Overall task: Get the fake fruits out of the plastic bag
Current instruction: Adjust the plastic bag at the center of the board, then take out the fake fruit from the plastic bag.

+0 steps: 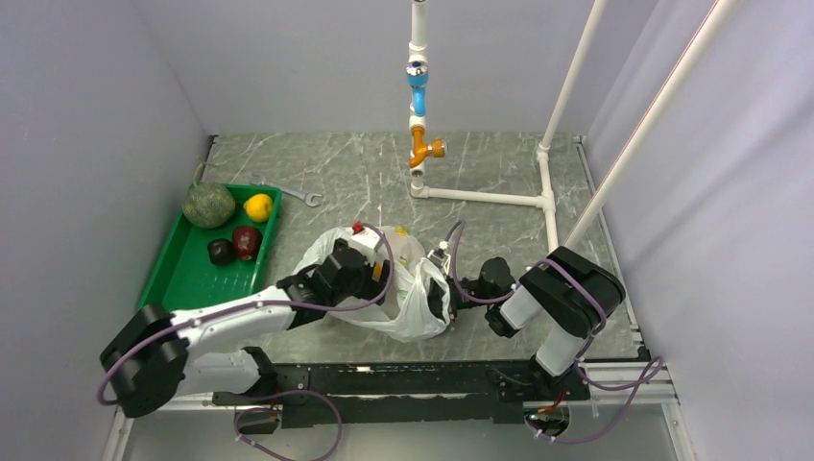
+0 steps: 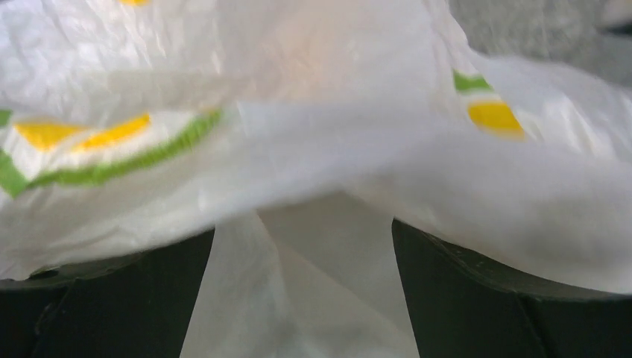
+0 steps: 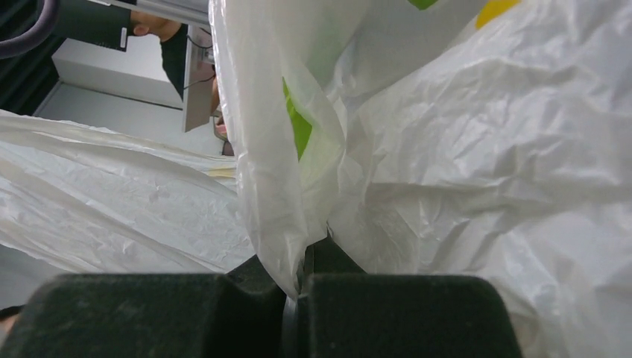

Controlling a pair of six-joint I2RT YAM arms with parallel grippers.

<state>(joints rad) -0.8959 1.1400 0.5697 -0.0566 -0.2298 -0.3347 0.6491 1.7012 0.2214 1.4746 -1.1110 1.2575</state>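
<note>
The plastic bag [image 1: 411, 309] lies crumpled at the table's middle, white with yellow and green prints. My left gripper [image 1: 382, 255] reaches into it from the left; in the left wrist view [image 2: 302, 298] its fingers [image 2: 462, 298] stand apart with bag film [image 2: 313, 149] draped over and between them. My right gripper [image 1: 443, 296] is shut on a fold of the bag's edge [image 3: 279, 224], seen pinched in the right wrist view [image 3: 302, 277]. The green melon [image 1: 208, 205], yellow lemon [image 1: 257, 206], dark red apple [image 1: 247, 241] and another dark fruit [image 1: 221, 252] lie in the green tray [image 1: 187, 279]. No fruit shows inside the bag.
A white pipe frame with a blue and orange valve [image 1: 418, 144] stands at the back centre, with pipes running right [image 1: 547, 192]. A metal wrench [image 1: 298, 195] lies behind the tray. Walls close in on the left, back and right.
</note>
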